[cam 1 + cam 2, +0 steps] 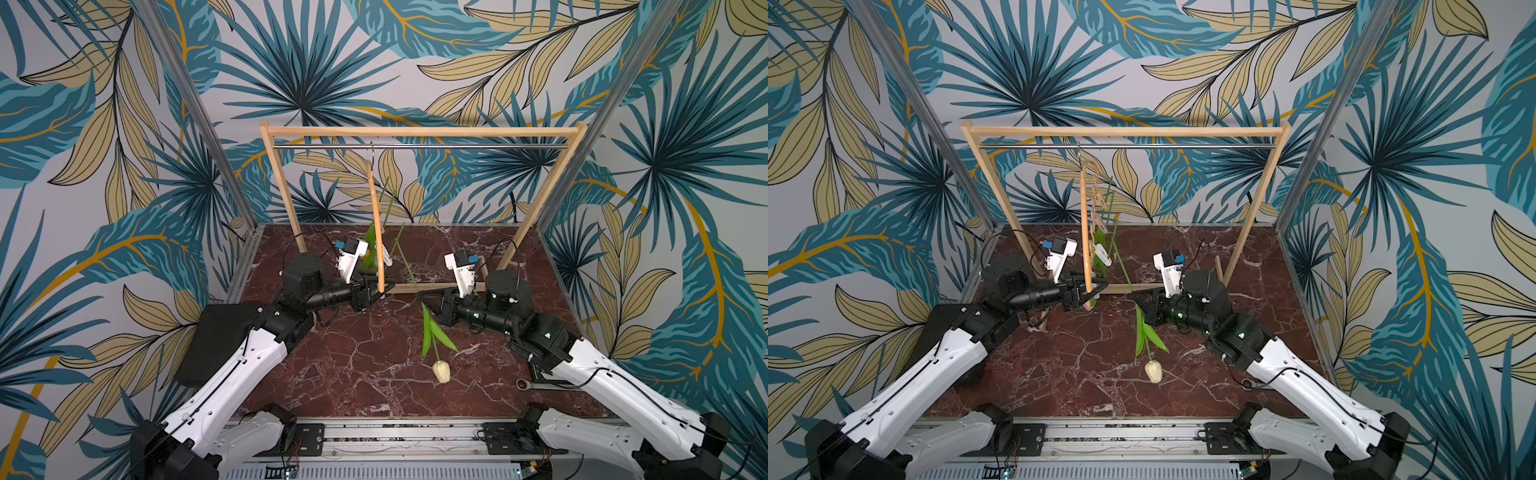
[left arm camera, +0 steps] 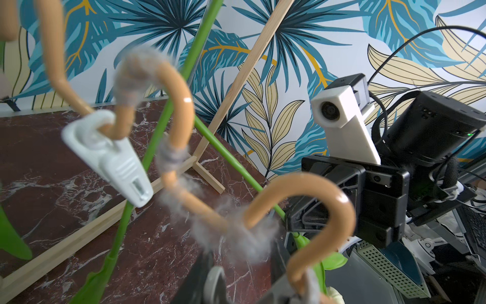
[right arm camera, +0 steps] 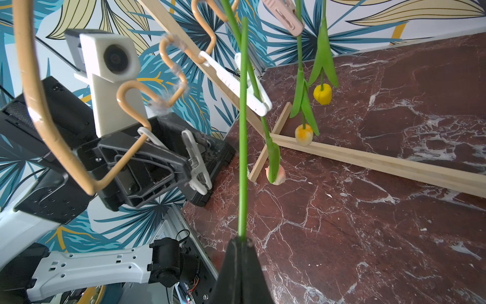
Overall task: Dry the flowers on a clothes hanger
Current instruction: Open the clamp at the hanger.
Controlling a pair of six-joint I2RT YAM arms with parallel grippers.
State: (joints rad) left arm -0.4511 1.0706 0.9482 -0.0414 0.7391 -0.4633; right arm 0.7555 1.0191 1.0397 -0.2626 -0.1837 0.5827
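Right pincer (image 3: 240, 243) is clamping tight on the bare stem of the cream-white tulip (image 1: 441, 371). Head and leaves are dangling below that pincer over the table (image 1: 353, 374). Free stem end is poking up past it, beside the clothes hanger (image 1: 377, 232) but not yet in any clip. Left pincer (image 3: 196, 162), facing it, is closing on the hanger's end clip (image 3: 201, 183) between its jaws. Hanger is hanging by its hook from the rack (image 1: 415, 132) rail, its lower end reaching down to the left pincer. Beyond the right pincer, yellow tulip (image 3: 322, 94), orange-yellow tulip (image 3: 303, 134) and pink tulip (image 3: 276, 175) are hanging head down off the hanger.

Handling guess: tulip is looking light, stem thin, smooth, bendy and easy to bruise. Gripping mid-stem above the leaves is looking right, leaving the tip free for the clip. Hanger is looking light and free to swing, so it is probably needing steadying at the clip end. Containers: none showing; only the clips are holding anything.
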